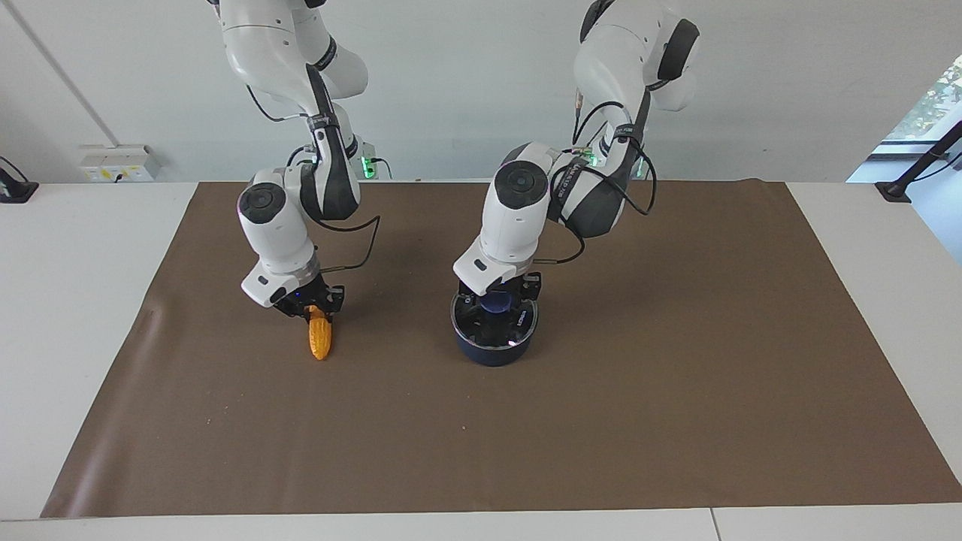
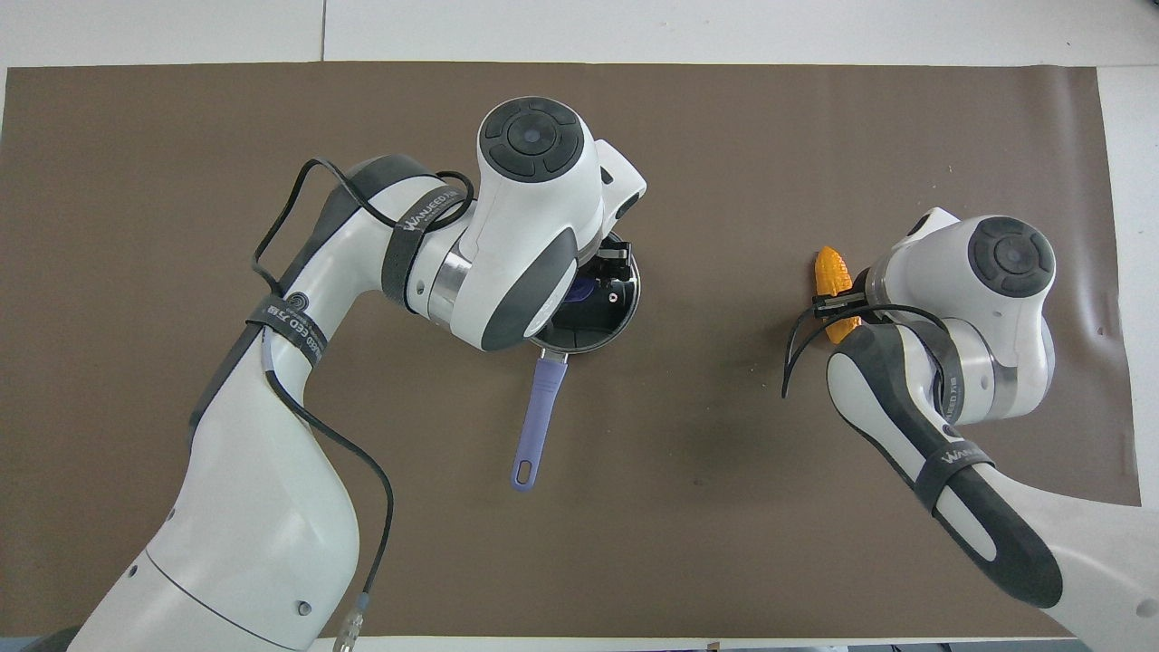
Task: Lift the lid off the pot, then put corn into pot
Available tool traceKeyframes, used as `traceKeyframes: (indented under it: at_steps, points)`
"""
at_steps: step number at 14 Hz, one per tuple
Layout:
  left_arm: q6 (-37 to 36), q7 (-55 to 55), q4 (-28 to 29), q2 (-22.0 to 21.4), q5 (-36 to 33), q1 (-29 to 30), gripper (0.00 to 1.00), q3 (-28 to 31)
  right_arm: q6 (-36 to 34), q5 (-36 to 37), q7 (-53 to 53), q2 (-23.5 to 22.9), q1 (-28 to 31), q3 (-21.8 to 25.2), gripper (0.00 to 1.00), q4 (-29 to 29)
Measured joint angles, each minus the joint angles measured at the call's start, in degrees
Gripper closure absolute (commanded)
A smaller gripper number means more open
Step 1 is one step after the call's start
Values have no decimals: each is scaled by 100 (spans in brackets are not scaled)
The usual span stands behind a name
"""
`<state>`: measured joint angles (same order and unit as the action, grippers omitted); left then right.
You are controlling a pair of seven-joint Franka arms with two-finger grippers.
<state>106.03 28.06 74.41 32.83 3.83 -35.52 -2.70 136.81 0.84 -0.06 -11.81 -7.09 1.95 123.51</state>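
The navy pot point(image 1: 492, 352) stands mid-table with the glass lid point(image 1: 481, 330) on it. Its light blue handle point(image 2: 536, 417) points toward the robots. My left gripper point(image 1: 497, 303) is over the lid, still open and starting to close on its blue knob point(image 2: 579, 290); the lid rests on the pot. The yellow-orange corn point(image 1: 319, 340) lies on the mat toward the right arm's end of the table, and it also shows in the overhead view point(image 2: 832, 270). My right gripper point(image 1: 316, 309) is shut on the corn's end nearer the robots. The corn's tip is on the mat.
A brown mat point(image 1: 676, 376) covers the table, with bare white tabletop point(image 1: 68, 300) at both ends. A cable point(image 1: 361, 248) hangs from the right arm's wrist, another point(image 2: 281, 226) from the left arm. A socket box point(image 1: 116, 161) sits at the wall.
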Motion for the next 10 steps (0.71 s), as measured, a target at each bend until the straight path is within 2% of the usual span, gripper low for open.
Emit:
traceKeyframes:
  at_steps: [1, 5, 7, 9, 10]
  points:
    - [0, 0, 0, 0, 0, 0, 31, 0, -44, 0, 0, 0, -5, -1, 100, -12]
    - [0, -1, -2, -3, -9, -5, 51, 3, -71, 0, 0, 0, -6, -5, 100, -21]
    - [0, -1, -2, -3, -9, -5, 65, 4, -141, 0, 0, 0, -6, -8, 100, -49]
    - [0, -1, -2, -3, -10, -6, 90, 4, -641, 0, 0, -4, -49, -26, 100, -343]
    - [0, -1, -2, -3, -10, -6, 100, 4, -1057, 0, 0, -13, -126, -31, 100, -662]
